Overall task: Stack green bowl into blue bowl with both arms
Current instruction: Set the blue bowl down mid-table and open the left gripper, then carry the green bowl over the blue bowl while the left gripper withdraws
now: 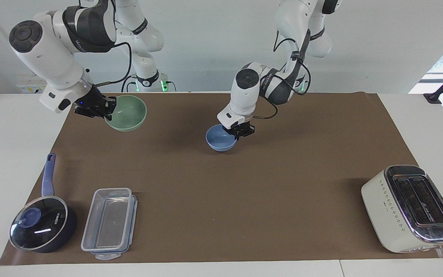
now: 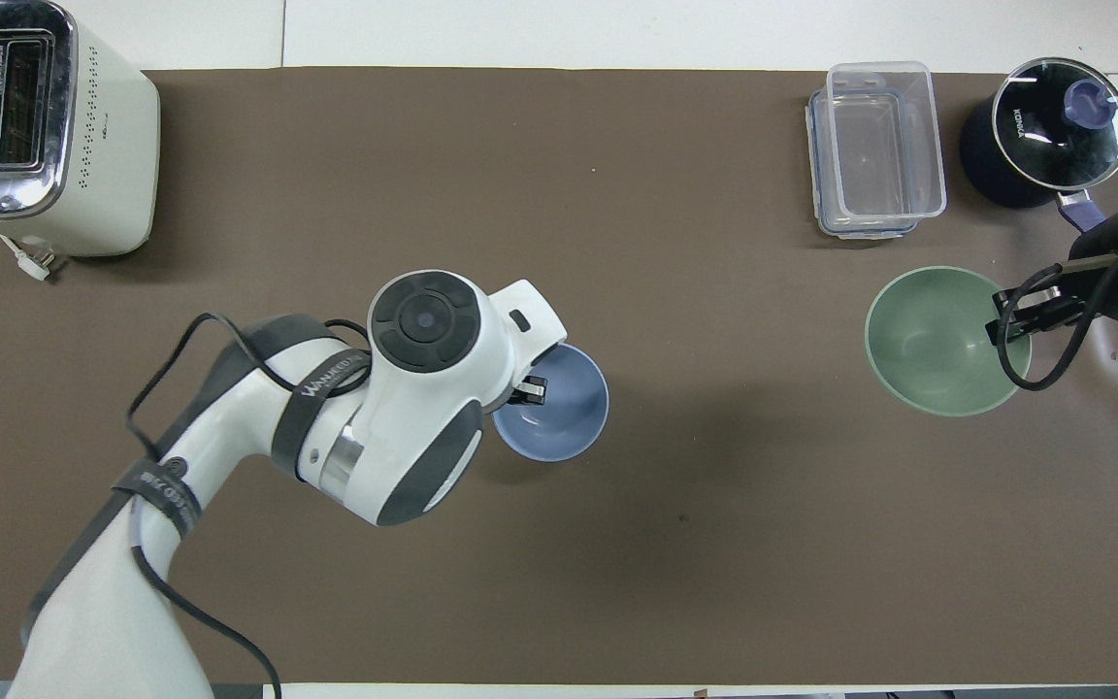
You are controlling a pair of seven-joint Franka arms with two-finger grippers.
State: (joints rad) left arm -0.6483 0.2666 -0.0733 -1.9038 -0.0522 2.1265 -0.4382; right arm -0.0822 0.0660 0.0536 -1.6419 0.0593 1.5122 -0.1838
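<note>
The blue bowl (image 1: 219, 141) (image 2: 559, 417) is at the middle of the brown mat, held by its rim in my left gripper (image 1: 239, 132) (image 2: 530, 391), which is shut on it. The bowl is low over the mat; I cannot tell whether it touches. The left arm covers part of the bowl in the overhead view. The green bowl (image 1: 129, 113) (image 2: 933, 342) hangs above the mat at the right arm's end. My right gripper (image 1: 105, 108) (image 2: 1007, 322) is shut on its rim. The two bowls are far apart.
A cream toaster (image 1: 410, 207) (image 2: 35, 126) stands at the left arm's end, farther from the robots. A clear plastic container (image 1: 110, 223) (image 2: 874, 146) and a dark blue lidded saucepan (image 1: 40, 229) (image 2: 1044, 136) stand at the right arm's end, farther from the robots than the green bowl.
</note>
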